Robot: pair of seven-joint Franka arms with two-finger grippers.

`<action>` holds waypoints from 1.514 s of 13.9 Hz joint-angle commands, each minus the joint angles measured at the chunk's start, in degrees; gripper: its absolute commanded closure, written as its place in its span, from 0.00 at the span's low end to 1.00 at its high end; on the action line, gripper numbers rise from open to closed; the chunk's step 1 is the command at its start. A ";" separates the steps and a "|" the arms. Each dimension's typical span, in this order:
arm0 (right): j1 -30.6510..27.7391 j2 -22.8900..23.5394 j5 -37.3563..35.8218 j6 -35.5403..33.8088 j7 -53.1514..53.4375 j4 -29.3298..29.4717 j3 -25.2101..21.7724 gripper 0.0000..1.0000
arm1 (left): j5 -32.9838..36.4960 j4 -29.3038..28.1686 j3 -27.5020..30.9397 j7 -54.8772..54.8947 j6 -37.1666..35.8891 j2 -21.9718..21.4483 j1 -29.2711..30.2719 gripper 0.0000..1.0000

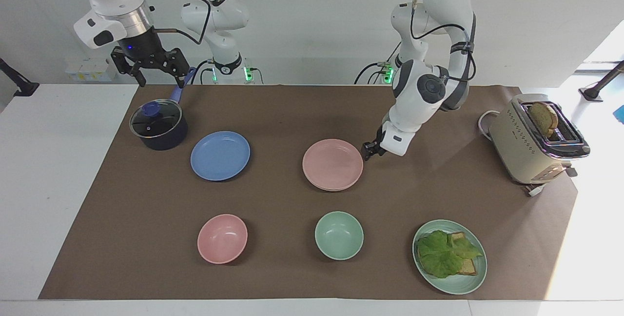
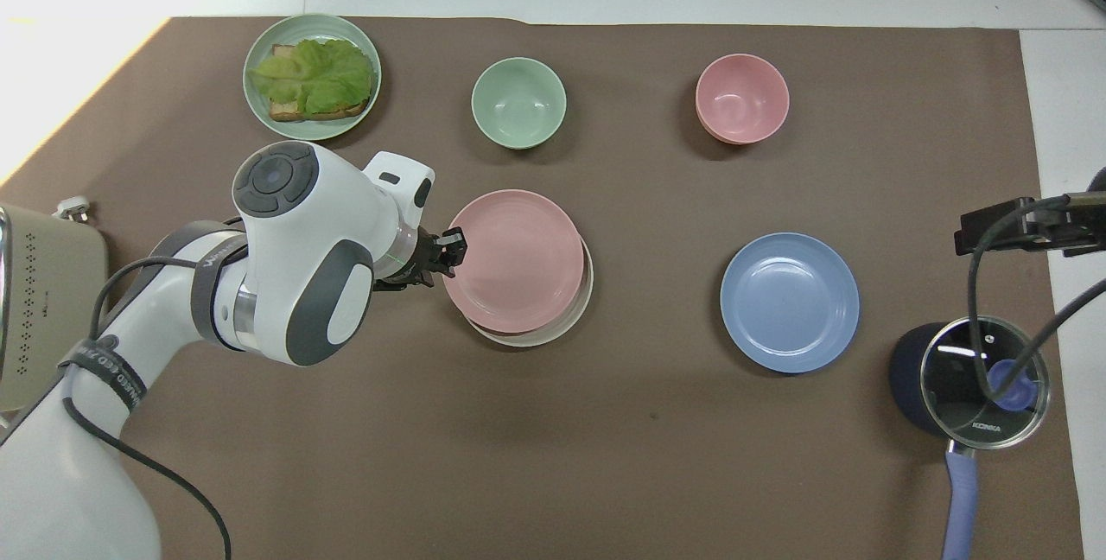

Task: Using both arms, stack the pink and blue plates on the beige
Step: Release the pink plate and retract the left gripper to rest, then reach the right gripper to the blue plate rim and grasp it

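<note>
Clock directions are read on the facing view, with 12 o'clock toward the robots.

The right arm hangs over the lidded pot at the 10 o'clock corner of the bench. Its right jaws are spread apart and hold nothing.

Next along, at 4 o'clock from the pot, the blue plate lies flat and alone on the bench, not yet stacked. It looks light, stiff and glossy, so it may be slippery. It is shallow, so the only real hold is a pinch across the thin rim, 1 finger above and 1 below. The rim at about 11 o'clock is the handiest for the right arm. Held by 1 edge it is likely to droop, so a firm pinch and a level carry seem wise.

In the middle of the bench, the pink plate sits on the beige plate, a little off centre. Only a crescent of beige shows in the overhead view. That leaves 1 of 2 plates placed.

The left arm reaches down so that its left jaws are right at the pink plate's rim at 2 o'clock. They are apart, but I cannot tell whether they touch the rim. A nudge there could slide the smooth, hard plate across the beige 1
</note>
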 commanded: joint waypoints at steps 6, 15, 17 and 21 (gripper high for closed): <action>-0.97 -2.15 0.24 10.51 0.38 -9.11 -0.50 0.00 | 12.96 13.19 0.20 30.41 -14.55 -4.64 16.83 0.00; -0.80 -0.39 0.24 34.14 0.38 -32.75 -0.42 0.00 | 13.52 20.60 0.20 42.68 -22.57 -8.25 20.62 0.00; -0.71 0.83 0.24 39.16 0.47 -35.49 -0.42 0.00 | 13.52 20.60 0.29 42.59 -22.48 -8.25 20.54 0.00; -0.27 6.63 0.24 47.25 0.21 -37.77 -0.33 0.00 | 13.52 20.77 0.29 42.59 -22.48 -8.25 21.41 0.00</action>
